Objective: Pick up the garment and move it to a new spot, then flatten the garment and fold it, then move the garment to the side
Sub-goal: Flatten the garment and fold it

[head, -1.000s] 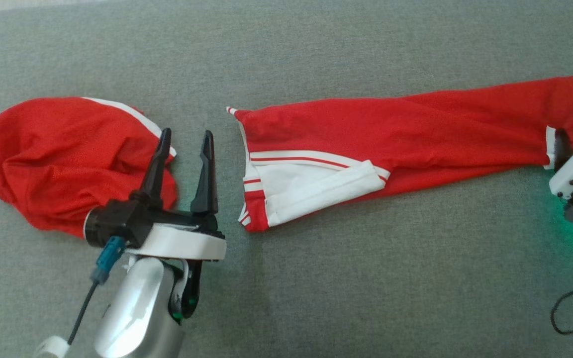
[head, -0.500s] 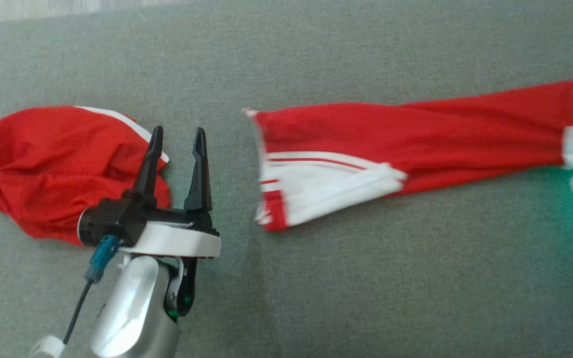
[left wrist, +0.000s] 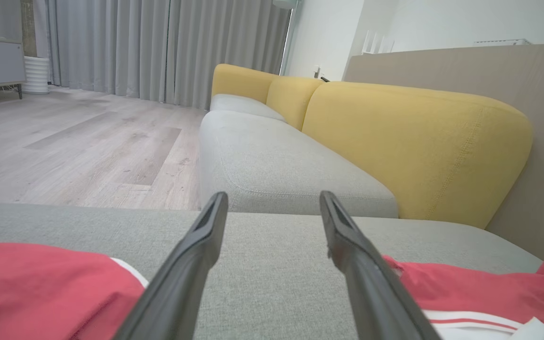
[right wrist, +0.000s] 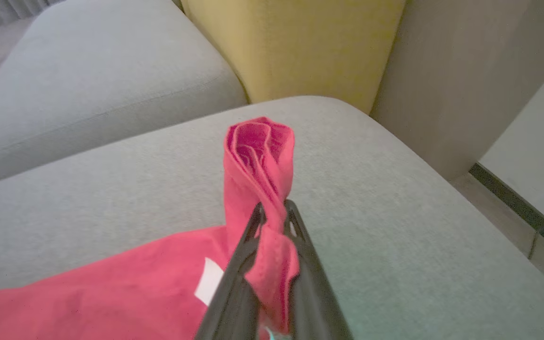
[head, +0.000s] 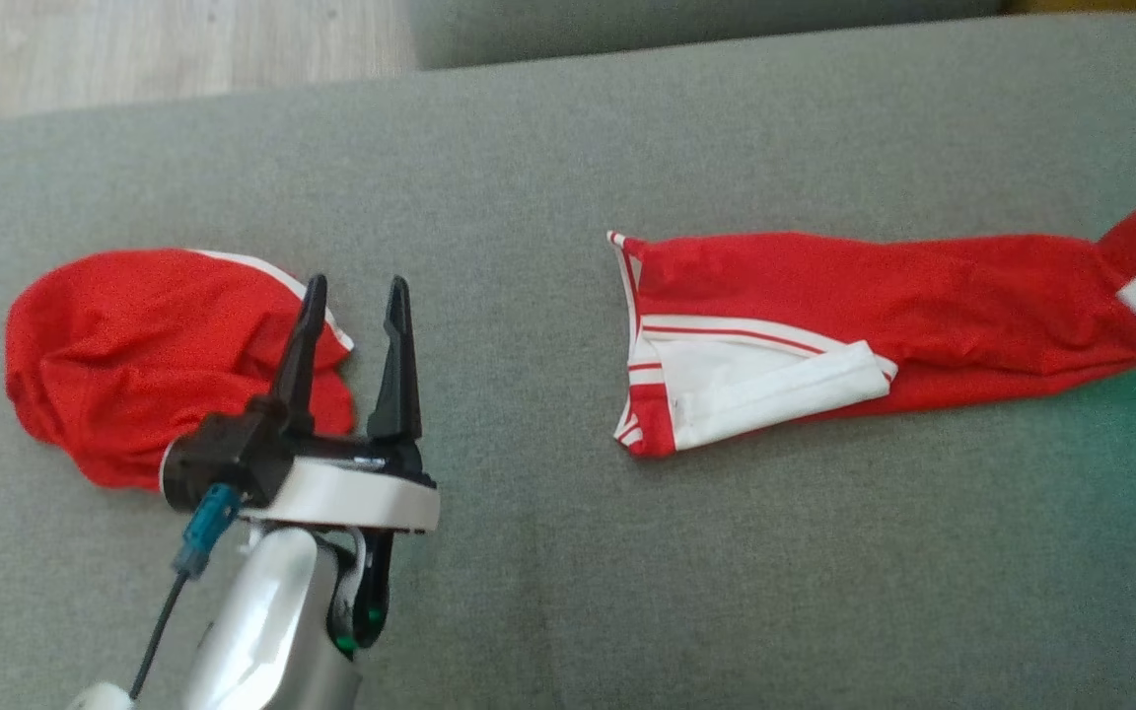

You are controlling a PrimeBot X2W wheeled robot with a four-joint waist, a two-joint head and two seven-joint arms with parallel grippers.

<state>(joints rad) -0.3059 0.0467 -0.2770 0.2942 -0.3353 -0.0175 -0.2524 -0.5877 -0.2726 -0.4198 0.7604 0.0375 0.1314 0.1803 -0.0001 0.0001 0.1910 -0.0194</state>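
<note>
Holding one end of the garment (head: 874,296) clamped in the right claw (right wrist: 275,210) at frame right, length running leftward toward the left claw (head: 357,286), spread apart, lower left.

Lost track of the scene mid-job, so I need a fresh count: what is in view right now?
long garment: one, red with white trim, stretched across the seat's right
bunched garment: one, red, seat's left
seat cushions: three, grey, under and beyond the garments
back cushions: three, yellow, behind the seats
floor: one, pale wood, beyond the seat
left gripper: one, dark, jaws open, beside bunched garment
right gripper: one, dark, jaws shut on long garment's end
</note>
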